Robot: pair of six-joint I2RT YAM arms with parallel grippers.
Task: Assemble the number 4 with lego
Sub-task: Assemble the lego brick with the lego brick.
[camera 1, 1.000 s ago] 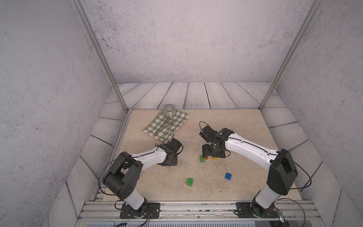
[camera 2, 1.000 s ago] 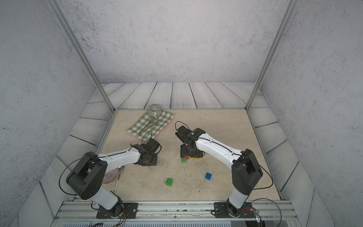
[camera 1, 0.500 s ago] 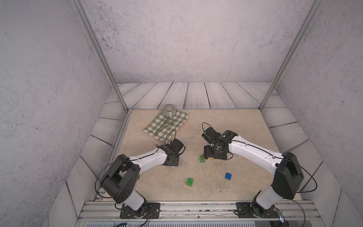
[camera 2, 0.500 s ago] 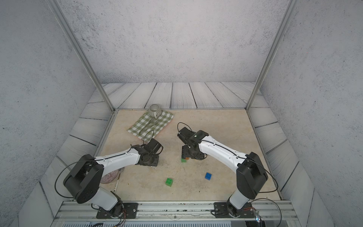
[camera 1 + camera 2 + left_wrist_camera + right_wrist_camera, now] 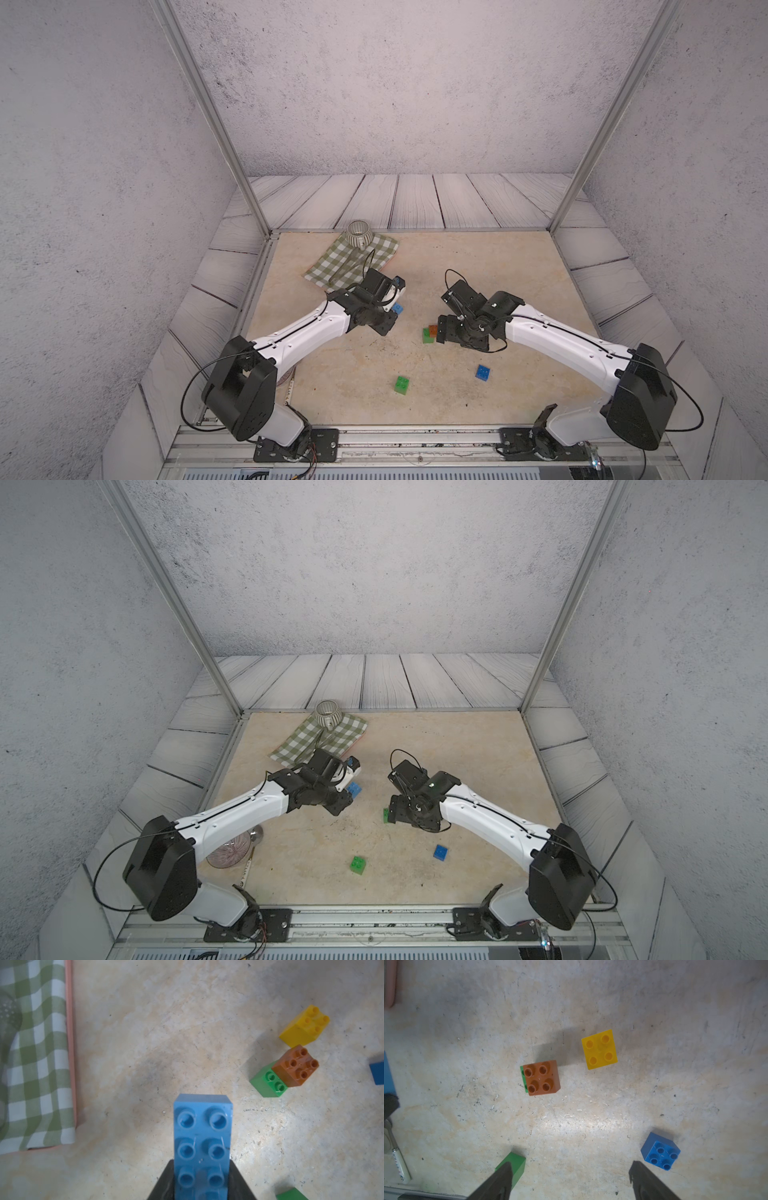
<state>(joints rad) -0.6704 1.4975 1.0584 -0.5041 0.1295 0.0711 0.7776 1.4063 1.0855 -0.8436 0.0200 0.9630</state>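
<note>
Nearest me, a loose green brick [image 5: 401, 383] and the dark blue brick [image 5: 482, 372] lie apart. The right gripper [image 5: 570, 1167] hangs spread and empty; I judge a low sweep could knock either. Beyond, the orange-brown brick [image 5: 295, 1065] overhangs a second green brick [image 5: 268, 1084], perhaps not fully seated: pressing could tip this barely begun number 4. Farther, the left gripper [image 5: 200, 1180] pinches the light blue brick [image 5: 202, 1126] by one end; contact may pivot it.

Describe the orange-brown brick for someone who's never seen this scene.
On the beige tabletop, go to the tip of the right arm. The orange-brown brick sits there beside a yellow brick. It alone is stacked on another, a green brick with two studs showing.
</note>
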